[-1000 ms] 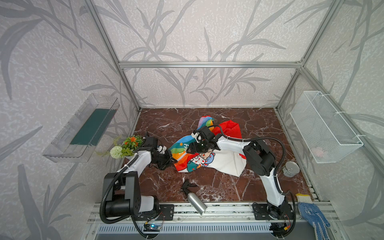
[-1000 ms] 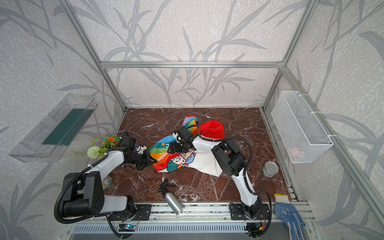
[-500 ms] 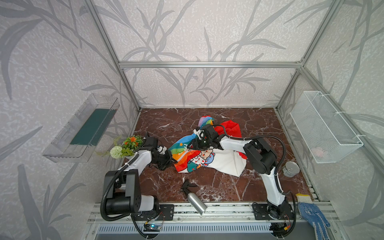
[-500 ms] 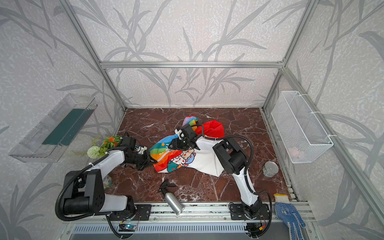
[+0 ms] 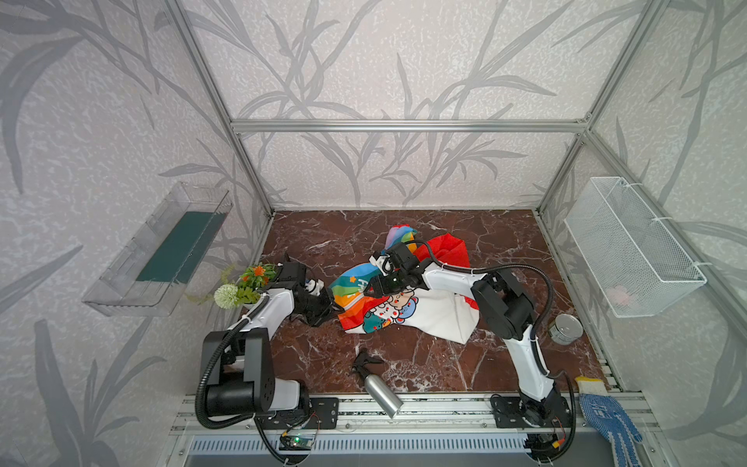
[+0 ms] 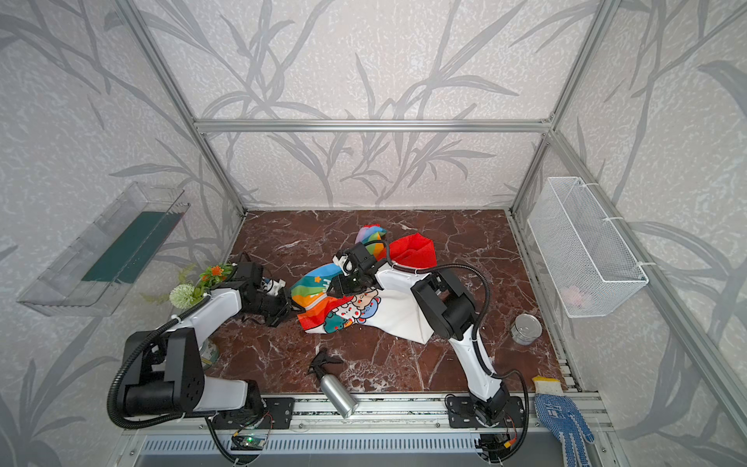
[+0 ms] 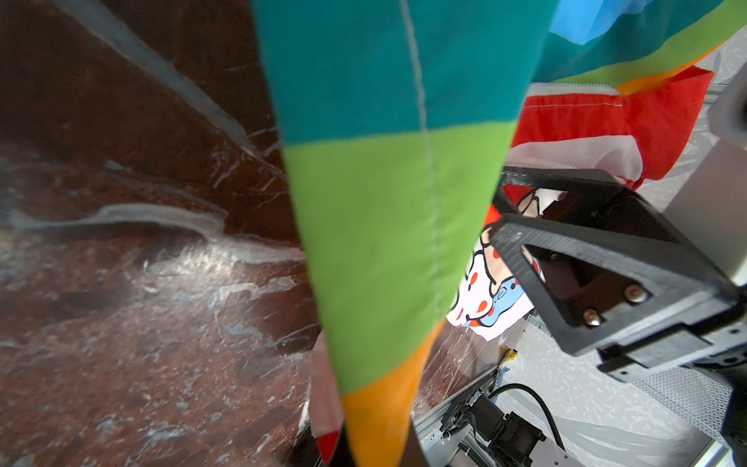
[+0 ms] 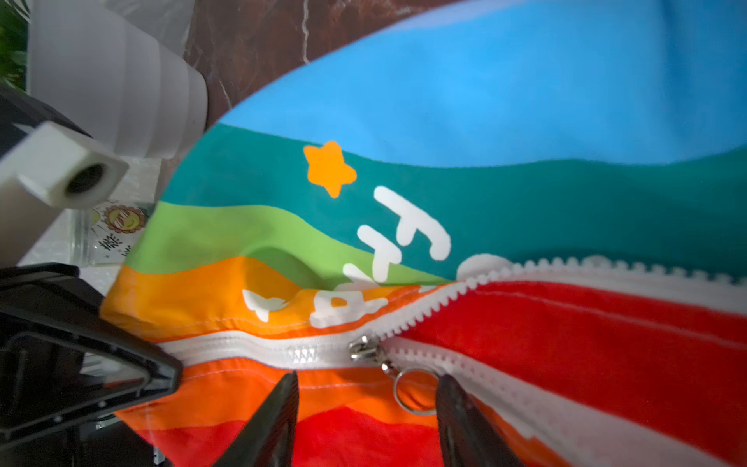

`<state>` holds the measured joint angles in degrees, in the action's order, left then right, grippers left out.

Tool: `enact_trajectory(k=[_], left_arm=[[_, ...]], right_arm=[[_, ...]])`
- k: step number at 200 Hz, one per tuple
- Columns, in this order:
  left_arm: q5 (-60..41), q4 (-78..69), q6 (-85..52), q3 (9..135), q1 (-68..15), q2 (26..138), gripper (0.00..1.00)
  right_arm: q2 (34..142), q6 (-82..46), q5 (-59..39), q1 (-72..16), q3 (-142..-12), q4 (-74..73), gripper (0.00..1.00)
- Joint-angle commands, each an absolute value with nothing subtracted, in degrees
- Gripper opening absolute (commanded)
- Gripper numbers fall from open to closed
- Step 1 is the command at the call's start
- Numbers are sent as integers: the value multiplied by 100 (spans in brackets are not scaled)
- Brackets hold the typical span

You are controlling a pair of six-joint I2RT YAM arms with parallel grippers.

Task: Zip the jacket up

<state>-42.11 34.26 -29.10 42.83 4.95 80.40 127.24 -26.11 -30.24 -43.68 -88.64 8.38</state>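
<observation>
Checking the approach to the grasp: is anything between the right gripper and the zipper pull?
Nothing visible. The right gripper stands open around the ring pull, which lies bare on the jacket; no fold covers it.

Your right tool (image 8: 366, 376) has been drawing its jaws together through the last second. The gap is narrower now, with one finger (image 8: 461, 416) on each side of the zipper pull's ring (image 8: 397, 390), low in the right wrist frame, and the ring sits close against the finger at the right. In both top views that tool has nudged only a touch near frame centre, over the rainbow panel of the jacket (image 5: 428, 319).
</observation>
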Motion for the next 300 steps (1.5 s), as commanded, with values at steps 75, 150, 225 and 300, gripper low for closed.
enact_trajectory(k=[75,150,225,300], left_arm=[[-4200,3629,-2708,4634,578,8213,0],[-4231,3647,-2631,4648,611,8315,0],[-4242,3641,-2646,4634,614,8323,0],[-4249,3680,-2681,4748,616,8349,0]], right_arm=[[12884,-994,-2095,-4577,-9377,2138,43],[12557,85,-2066,-4456,-9691,2760,38],[13031,1206,-1990,-4490,-10313,3193,46],[13383,1613,-1829,-4542,-10460,3133,46]])
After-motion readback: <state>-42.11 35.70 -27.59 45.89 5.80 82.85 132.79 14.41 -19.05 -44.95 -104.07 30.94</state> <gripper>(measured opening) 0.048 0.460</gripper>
